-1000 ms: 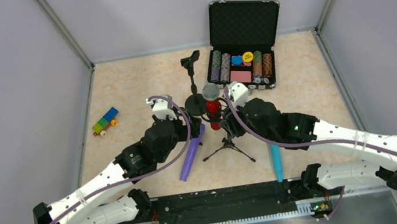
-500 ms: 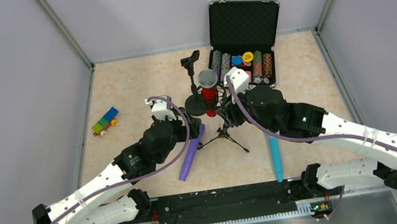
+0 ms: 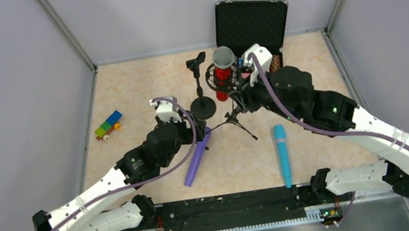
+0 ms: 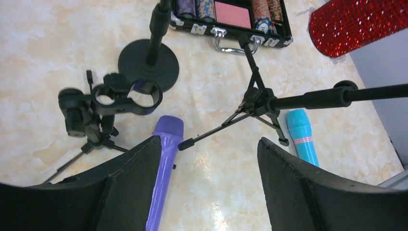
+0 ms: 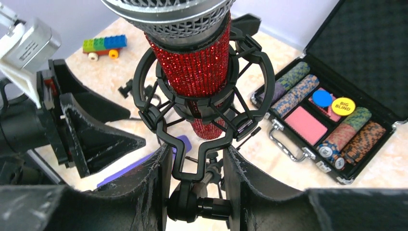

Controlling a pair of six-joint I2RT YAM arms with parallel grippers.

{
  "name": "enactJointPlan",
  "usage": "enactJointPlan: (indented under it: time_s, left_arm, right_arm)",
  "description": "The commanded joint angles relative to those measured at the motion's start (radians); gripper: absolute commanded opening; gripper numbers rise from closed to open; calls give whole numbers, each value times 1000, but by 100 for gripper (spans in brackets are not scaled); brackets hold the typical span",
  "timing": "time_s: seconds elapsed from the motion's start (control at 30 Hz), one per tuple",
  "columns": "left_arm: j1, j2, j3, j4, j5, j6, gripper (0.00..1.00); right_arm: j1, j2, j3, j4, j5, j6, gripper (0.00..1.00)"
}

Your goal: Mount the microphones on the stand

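R jaws part-closed, gripping stand mount (image 5: 149,115), red mic (image 5: 195,62) seated in it. L jaws wide open, empty, above purple mic (image 4: 163,159). Teal mic (image 3: 281,153) lies on bench (image 3: 126,90).

We see the glittery red microphone (image 5: 195,62), silver mesh head at twelve o'clock, seated in the ring of a black shock mount (image 5: 262,67), and the right gripper (image 5: 196,163) clamps the mount's stem at six o'clock. At nine o'clock is the left gripper (image 5: 136,128), jaws apart, with a purple microphone (image 5: 127,172) just below it. A toy block car (image 5: 103,44) lies at eleven o'clock, and an open case (image 5: 375,53) of poker chips (image 5: 298,86) at three.
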Motion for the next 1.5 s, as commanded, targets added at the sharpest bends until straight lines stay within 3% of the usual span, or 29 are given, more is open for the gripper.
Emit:
enactJointPlan:
  time_s: [0.0,0.27,0.47,0.63,0.83,1.0,1.17,1.47]
  left_arm:
    - [-1,40,141,12,-31,99,78]
    - [63,201,431,-56,20,270,93]
    - [154,332,627,-114,146,327,95]
    - [286,385,714,-140,314,297,96]
    - [473,407,702,-108,588,178,96]
    - [599,372,599,-27,724,79,96]
    - [680,327,491,35,793,6,96]
    - [702,319,438,22,815,15,95]
  right_arm:
    - [-42,19,147,52,10,-15,0]
    - [-139,72,240,2,10,-8,0]
    - [-320,143,320,-51,-179,44,0]
    - [-434,195,369,-69,-246,46,0]
    - [-643,215,373,-74,-336,71,0]
    - [-804,212,343,-77,-358,81,0]
    - [-927,193,303,-85,-296,62,0]
    - [-1096,217,236,-74,-269,73,0]
